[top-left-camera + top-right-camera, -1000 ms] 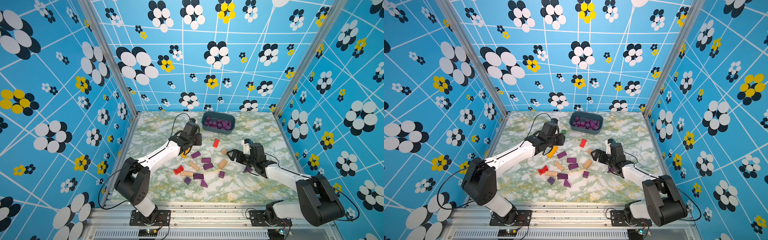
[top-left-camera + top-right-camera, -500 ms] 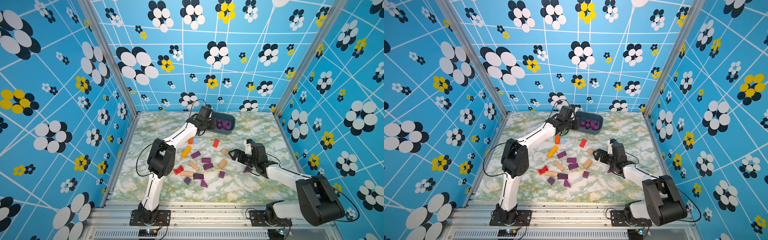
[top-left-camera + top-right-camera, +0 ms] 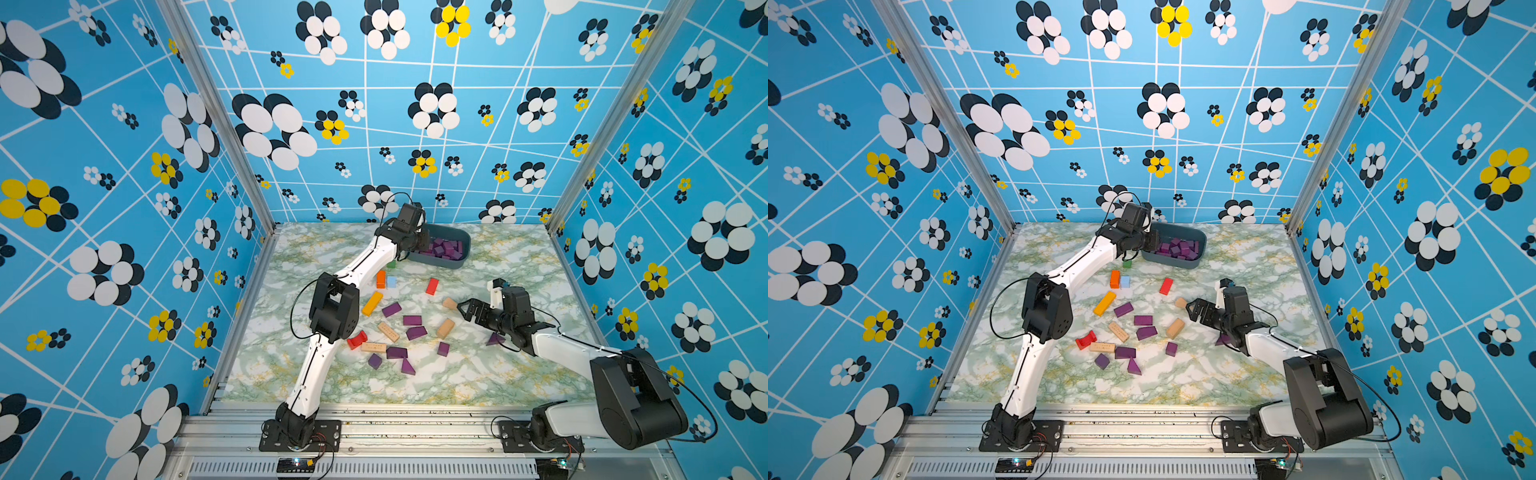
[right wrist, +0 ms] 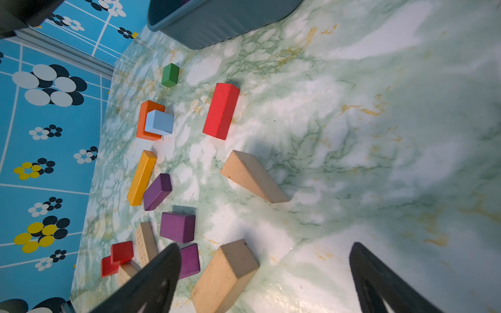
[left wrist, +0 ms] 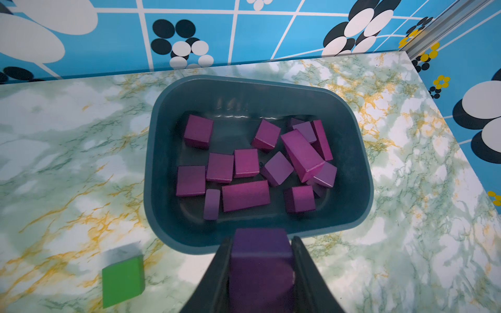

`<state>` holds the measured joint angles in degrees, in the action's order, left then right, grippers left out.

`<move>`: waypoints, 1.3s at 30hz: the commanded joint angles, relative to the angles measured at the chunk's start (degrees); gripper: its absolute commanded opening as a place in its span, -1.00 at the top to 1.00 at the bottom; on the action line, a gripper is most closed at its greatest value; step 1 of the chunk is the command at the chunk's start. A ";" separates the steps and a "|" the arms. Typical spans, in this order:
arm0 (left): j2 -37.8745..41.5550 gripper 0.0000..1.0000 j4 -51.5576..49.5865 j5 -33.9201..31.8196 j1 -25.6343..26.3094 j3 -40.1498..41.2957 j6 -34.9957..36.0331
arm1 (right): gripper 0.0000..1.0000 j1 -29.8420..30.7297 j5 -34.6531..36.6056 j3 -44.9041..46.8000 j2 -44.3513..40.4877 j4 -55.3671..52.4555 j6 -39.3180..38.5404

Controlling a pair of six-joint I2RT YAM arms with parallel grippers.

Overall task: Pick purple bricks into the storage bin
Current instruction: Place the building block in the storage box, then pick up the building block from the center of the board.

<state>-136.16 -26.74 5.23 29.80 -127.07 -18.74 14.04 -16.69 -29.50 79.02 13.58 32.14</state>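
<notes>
So the left gripper was clamped on a purple block and hung right at the rim of the bin. My guess is it was held there so that letting go, a touch further in, would drop it among the dozen or so purple blocks already lying in the bin. A green block sat on the table just outside the bin, and I'd say it belonged there, being the wrong colour. The right gripper was well away from the bin, spread wide with nothing in it, low beside a tan wedge. It was probably lined up for the loose purple blocks scattered well short of the bin. One purple wedge lay under the right arm, well away from the bin.
</notes>
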 commanded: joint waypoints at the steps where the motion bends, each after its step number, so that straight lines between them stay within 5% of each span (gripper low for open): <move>1: -2.46 0.39 0.50 0.63 -1.11 -2.12 0.91 | -0.98 -0.42 1.56 0.34 0.38 -1.64 -1.43; 8: -5.85 0.39 1.92 1.92 -2.11 -5.35 2.04 | -0.98 -0.40 2.84 0.22 0.23 -2.46 -2.18; 13: -6.17 -0.37 1.89 1.73 -2.19 -6.10 3.65 | -0.98 -0.49 3.06 0.13 0.46 -2.62 -2.36; 15: -5.60 -0.99 1.69 1.06 -2.12 -5.93 4.47 | -0.99 -0.56 3.15 0.05 0.51 -2.68 -2.43; 22: 1.56 -0.99 7.50 -1.47 -1.47 2.83 6.13 | -0.98 -0.51 3.77 -0.03 0.33 -3.13 -3.03; 39: 41.43 -0.99 30.34 -2.49 3.00 60.20 11.66 | -0.97 -0.60 7.36 -0.14 -1.33 -5.50 -4.43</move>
<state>-98.08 -0.23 2.22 32.84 -73.38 -8.67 13.78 -10.79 -29.50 78.48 9.82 28.88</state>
